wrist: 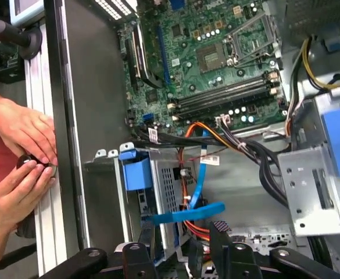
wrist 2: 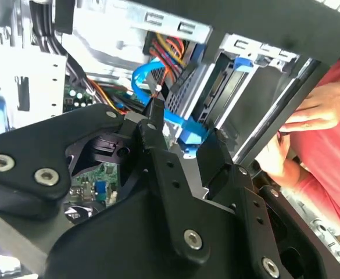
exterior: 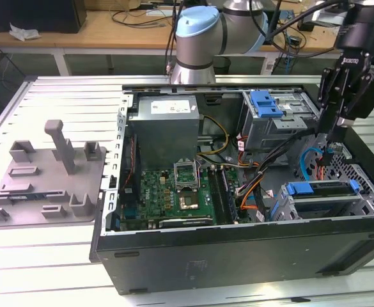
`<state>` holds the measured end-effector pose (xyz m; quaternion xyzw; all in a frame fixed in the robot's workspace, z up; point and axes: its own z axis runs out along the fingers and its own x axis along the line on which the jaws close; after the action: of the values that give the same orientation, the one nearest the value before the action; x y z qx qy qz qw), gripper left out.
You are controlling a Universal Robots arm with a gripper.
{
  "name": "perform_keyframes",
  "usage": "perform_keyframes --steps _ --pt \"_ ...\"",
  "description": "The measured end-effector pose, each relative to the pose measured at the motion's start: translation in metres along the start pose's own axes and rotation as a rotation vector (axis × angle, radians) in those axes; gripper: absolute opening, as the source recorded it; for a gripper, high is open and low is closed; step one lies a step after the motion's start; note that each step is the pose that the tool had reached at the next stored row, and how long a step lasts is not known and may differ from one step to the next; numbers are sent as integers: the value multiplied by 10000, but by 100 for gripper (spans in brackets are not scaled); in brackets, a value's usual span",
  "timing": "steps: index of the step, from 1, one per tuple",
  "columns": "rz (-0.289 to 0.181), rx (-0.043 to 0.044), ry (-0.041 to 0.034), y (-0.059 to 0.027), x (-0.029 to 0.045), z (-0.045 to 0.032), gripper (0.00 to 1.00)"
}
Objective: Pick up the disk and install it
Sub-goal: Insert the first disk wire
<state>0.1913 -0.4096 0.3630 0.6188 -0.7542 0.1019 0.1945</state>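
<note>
Computer case (exterior: 238, 256) lies open on the slatted table (exterior: 59, 96), motherboard (exterior: 174, 188) exposed. Toward the exterior view's right, the disk (exterior: 321, 190) sits in a drive cage in its blue carrier. Above it hangs the gripper (exterior: 337, 135), fingers spread and empty, near a blue cable (wrist: 184, 212). A person's hands (wrist: 27, 131) rest at the case edge.

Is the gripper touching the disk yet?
Apart. In the exterior view the open gripper hangs above the disk, with perforated case metal showing between its fingertips and the disk's blue frame.
</note>
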Motion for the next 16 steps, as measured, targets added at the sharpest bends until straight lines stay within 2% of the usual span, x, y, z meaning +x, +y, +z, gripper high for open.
perform_keyframes --steps 4,6,8,9,11,13,14,16 --pt "163 -59 53 -83 -37 7 50" --pt "349 -114 163 -152 -66 14 50" --pt "451 -143 230 -174 -76 18 50" --pt "531 -165 285 -185 -83 22 50" --pt "695 -195 451 -202 -96 29 50" --pt "759 -194 559 -205 -109 32 50" --pt "792 -186 642 -206 -121 33 50" --pt "852 -150 866 -203 -156 29 50"
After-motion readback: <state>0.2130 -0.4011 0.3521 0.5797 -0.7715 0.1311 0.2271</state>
